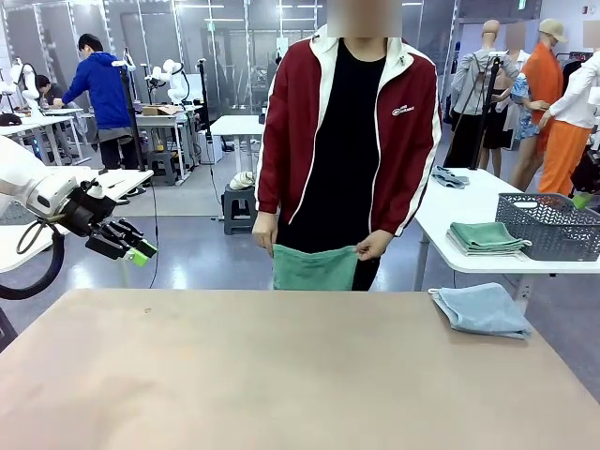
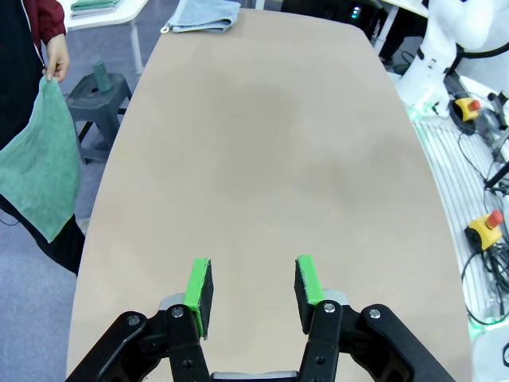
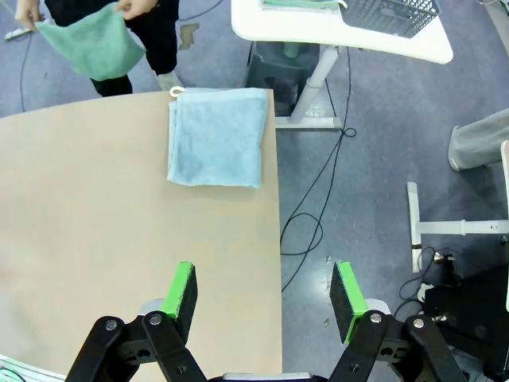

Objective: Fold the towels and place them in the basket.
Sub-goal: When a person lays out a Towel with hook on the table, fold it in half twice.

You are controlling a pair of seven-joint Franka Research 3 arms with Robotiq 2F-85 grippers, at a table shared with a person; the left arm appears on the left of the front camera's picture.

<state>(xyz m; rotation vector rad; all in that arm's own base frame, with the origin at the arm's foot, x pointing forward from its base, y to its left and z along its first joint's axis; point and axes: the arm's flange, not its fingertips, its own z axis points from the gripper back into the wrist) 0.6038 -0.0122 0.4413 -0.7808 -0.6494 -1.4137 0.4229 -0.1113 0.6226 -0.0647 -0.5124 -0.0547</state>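
A person at the far side holds a sea-green towel by its top corners, hanging just past the table's far edge. A grey-blue towel lies folded at the table's far right corner, its label tab pointing outward. The dark grey basket stands on a white side table, beside a stack of folded green towels. My left gripper hovers open at the left, nothing between its fingers. My right gripper stands wide open above the table's right edge, short of the grey-blue towel.
The tan table is bare apart from the grey-blue towel. The white side table stands right of the person, with a stool below it. Cables lie on the floor off the table's right edge.
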